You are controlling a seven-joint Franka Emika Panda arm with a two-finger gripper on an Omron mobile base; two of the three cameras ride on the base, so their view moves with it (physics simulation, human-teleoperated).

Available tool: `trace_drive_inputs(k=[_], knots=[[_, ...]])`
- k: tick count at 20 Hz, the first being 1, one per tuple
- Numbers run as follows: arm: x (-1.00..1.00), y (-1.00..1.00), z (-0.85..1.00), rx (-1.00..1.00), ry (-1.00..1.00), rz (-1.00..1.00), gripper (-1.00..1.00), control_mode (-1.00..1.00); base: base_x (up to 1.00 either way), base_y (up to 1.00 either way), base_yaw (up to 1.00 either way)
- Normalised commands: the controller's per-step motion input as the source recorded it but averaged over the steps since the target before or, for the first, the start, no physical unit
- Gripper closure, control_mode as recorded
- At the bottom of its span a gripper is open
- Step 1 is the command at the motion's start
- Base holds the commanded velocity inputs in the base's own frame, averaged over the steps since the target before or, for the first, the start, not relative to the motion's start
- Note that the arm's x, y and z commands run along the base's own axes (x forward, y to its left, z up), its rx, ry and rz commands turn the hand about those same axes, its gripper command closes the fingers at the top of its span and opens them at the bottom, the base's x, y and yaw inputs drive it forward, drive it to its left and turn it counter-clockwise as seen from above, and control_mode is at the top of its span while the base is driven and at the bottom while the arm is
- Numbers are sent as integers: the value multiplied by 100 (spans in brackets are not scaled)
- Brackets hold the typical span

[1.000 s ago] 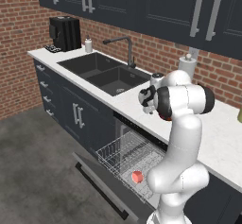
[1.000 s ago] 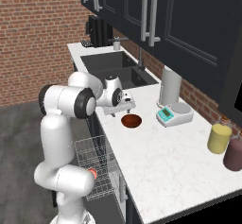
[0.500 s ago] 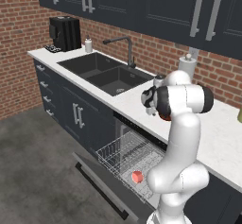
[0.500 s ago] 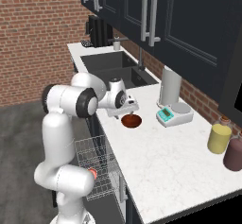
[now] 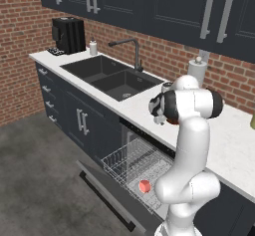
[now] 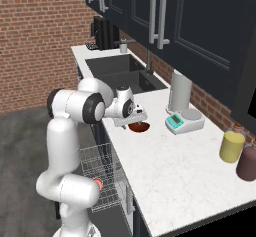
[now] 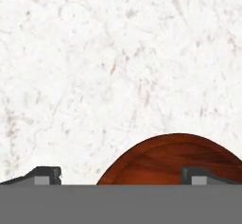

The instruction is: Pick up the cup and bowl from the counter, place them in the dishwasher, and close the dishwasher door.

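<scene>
Brick wall and dark cabinets framing the scene, white marbled bench (image 6: 175,166) stretching along beneath. Dishwasher door (image 5: 107,192) lying dropped open under the bench, dishwasher (image 5: 142,168) rack pulled out, silver wires showing. Cup (image 5: 144,186) sitting down in that rack, salmon-red, tipped on its side. White arm reaching over the bench edge. Gripper (image 6: 134,117) hovering just above the bowl (image 6: 139,127), fingers spread wide, gripping nothing. Bowl resting on the bench near a small scale (image 6: 184,121); in the hand view, dark reddish-brown rim (image 7: 175,159) showing low, one fingertip (image 7: 194,175) over it, the other over bare marble.
</scene>
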Motion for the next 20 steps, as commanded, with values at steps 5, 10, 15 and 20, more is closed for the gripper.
trace_drive_inputs(k=[5, 10, 15, 20], knots=[[0, -4, -26, 0, 3, 0, 100, -100, 0, 0, 0], [-36, -34, -4, 0, 0, 0, 100, -100, 0, 0, 0], [-53, -40, -24, 0, 2, -1, 100, -100, 0, 0, 0], [-14, -7, -40, 0, 3, 0, 100, -100, 0, 0, 0]])
